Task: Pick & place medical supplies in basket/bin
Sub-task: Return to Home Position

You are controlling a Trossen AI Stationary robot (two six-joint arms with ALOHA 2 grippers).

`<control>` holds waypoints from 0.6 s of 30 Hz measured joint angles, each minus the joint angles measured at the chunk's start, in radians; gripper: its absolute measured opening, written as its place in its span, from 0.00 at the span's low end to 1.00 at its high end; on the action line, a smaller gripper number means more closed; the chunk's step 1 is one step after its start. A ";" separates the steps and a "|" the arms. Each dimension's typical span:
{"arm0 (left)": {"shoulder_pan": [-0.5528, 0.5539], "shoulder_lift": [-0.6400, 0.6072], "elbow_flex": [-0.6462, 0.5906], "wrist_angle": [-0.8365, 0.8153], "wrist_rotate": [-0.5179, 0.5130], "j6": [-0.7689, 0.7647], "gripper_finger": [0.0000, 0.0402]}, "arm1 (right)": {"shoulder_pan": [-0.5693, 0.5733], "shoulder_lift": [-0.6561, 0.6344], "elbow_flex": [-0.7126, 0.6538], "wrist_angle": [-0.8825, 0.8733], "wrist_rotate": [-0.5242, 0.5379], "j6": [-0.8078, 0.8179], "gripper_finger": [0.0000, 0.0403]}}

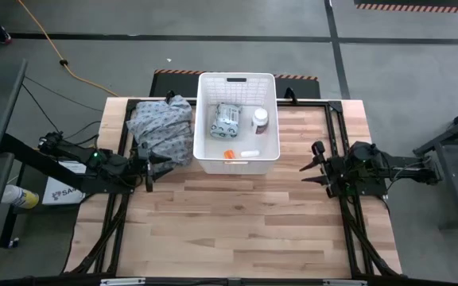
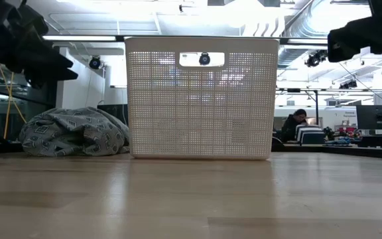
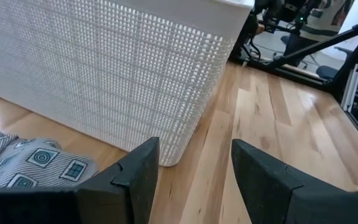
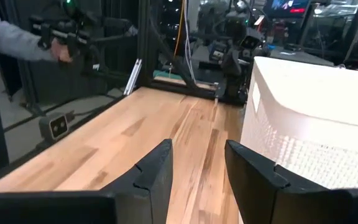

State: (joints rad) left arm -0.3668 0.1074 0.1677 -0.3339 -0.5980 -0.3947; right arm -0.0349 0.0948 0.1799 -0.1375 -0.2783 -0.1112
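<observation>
The white perforated bin (image 1: pixel 237 163) stands at the table's far middle; its handle slot (image 2: pixel 201 59) faces the near side. Inside it lie a pale green-white soft packet (image 1: pixel 227 121), a white pill bottle (image 1: pixel 260 120), a tiny orange piece (image 1: pixel 229 154) and a white tube (image 1: pixel 250 153). The green stick-shaped box is not visible. My left gripper (image 1: pixel 154 169) (image 3: pixel 194 149) hovers open, left of the bin's near-left corner. My right gripper (image 1: pixel 311 164) (image 4: pixel 197 152) hovers open, right of the bin. Neither touches anything.
A crumpled grey-blue patterned cloth (image 1: pixel 164 127) (image 2: pixel 75 133) lies on the table against the bin's left wall, just beyond my left gripper. Bare wood tabletop (image 1: pixel 237 222) stretches across the near half. A person's sleeve and hand (image 4: pixel 23 40) show beyond the table's edge.
</observation>
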 joint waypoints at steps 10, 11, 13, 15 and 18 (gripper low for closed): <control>0.000 0.000 0.000 -0.025 -0.043 -0.049 0.58 | 0.000 0.000 0.000 -0.056 -0.005 -0.042 0.34; 0.000 0.000 0.000 -0.031 -0.046 -0.062 0.58 | 0.000 0.000 0.000 -0.066 -0.005 -0.029 0.34; 0.000 0.000 0.000 -0.044 -0.047 -0.081 0.58 | 0.000 0.000 0.000 -0.069 -0.005 -0.021 0.34; 0.000 0.000 0.000 -0.049 -0.046 -0.085 0.58 | 0.000 0.000 0.000 -0.065 -0.005 -0.021 0.34; 0.000 0.000 0.000 -0.060 -0.048 -0.085 0.58 | 0.000 0.000 0.000 -0.038 -0.005 -0.021 0.34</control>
State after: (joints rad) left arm -0.3668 0.1074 0.1677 -0.3940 -0.6456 -0.4799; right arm -0.0349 0.0948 0.1802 -0.1752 -0.2836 -0.1322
